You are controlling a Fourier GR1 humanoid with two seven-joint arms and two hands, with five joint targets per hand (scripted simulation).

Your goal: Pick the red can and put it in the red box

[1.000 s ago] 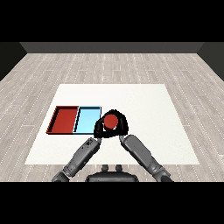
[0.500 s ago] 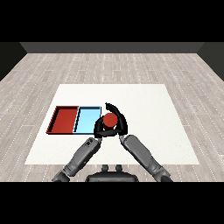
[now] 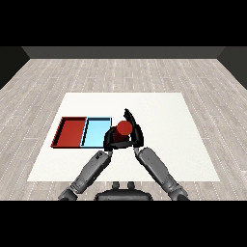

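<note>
The red cylindrical can [image 3: 124, 128] stands upright with its round top facing the camera, positioned just beside the right edge of the light blue rectangular tray [image 3: 95, 132] and held above the white table [image 3: 164, 120]. The black right hand [image 3: 134, 131] is open at the can's right side, with its fingers rising past the can's top edge. The black left hand [image 3: 112, 140] sits against the can's lower left side; its fingers are curved toward the can, but whether they close round it cannot be told from this view. Both grey forearms converge on the can from the lower corners of the view. The light blue rectangular tray lies directly to the left of the can, and its right rim is partly covered by the left hand. The red rectangular tray [image 3: 71, 132] lies touching the left side of the light blue tray, well apart from the can.
</note>
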